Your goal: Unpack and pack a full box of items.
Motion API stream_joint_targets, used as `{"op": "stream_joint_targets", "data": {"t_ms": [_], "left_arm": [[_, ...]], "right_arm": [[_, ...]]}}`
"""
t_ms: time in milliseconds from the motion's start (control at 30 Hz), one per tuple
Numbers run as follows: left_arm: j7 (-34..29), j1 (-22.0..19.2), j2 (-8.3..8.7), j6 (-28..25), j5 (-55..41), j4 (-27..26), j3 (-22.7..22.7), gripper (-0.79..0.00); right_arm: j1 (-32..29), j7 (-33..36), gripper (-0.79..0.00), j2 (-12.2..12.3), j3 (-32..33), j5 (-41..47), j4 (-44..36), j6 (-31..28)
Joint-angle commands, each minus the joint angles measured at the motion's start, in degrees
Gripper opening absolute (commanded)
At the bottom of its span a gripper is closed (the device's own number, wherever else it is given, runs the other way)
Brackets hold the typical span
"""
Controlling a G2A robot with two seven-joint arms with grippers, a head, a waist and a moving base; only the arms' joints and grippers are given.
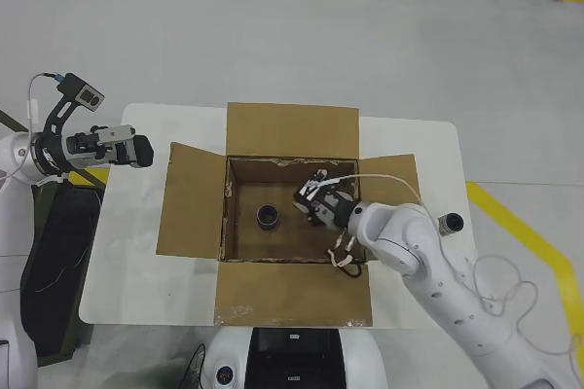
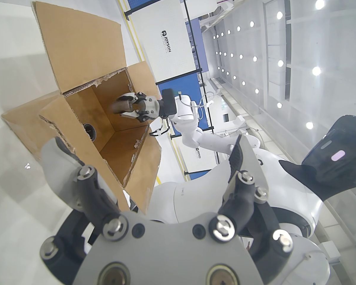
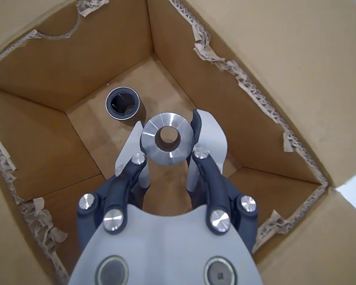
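Observation:
An open cardboard box [image 1: 193, 199] stands in the middle of the white table [image 1: 136, 282], flaps spread out. Inside it my right gripper [image 3: 167, 136] is shut on a shiny metal ring part [image 3: 167, 138] with a round centre hole, held above the box floor. In the top view this right gripper [image 1: 314, 199] is in the right half of the box. A black cylinder [image 1: 269, 215], open end up, stands on the box floor to the left; the right wrist view has the black cylinder [image 3: 122, 106] just beyond the ring. My left gripper [image 1: 136, 151] hangs open over the table's left side, holding nothing.
A small dark cylindrical piece [image 1: 452, 223] lies on the table to the right of the box. The box's torn inner edges [image 3: 216, 60] surround the right gripper closely. Yellow floor tape [image 1: 526, 243] runs to the right of the table.

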Motion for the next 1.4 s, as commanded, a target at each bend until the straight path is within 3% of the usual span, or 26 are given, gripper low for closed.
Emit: {"op": "stream_joint_targets", "data": {"t_ms": [0,833,1000,1067,1300,1367], "left_arm": [[0.0,0.0,0.0,0.0,0.0,0.0,0.0,0.0],[0.0,0.0,0.0,0.0,0.0,0.0,0.0,0.0],[0.0,0.0,0.0,0.0,0.0,0.0,0.0,0.0],[0.0,0.0,0.0,0.0,0.0,0.0,0.0,0.0],[0.0,0.0,0.0,0.0,0.0,0.0,0.0,0.0],[0.0,0.0,0.0,0.0,0.0,0.0,0.0,0.0]], "right_arm": [[1.1,-0.2,-0.785,-0.5,-1.2,0.4,2.0,0.2],[8.7,-3.5,-0.785,-5.4,-10.5,2.4,19.3,1.4],[9.0,-3.5,-0.665,-5.9,-10.9,2.1,20.7,1.4],[9.1,-3.5,-0.579,-6.1,-11.0,2.0,21.0,1.4],[9.1,-3.2,-0.477,-6.5,-11.0,1.5,21.6,1.1],[9.1,-2.9,-0.409,-6.5,-10.9,1.2,21.4,0.9]]}}
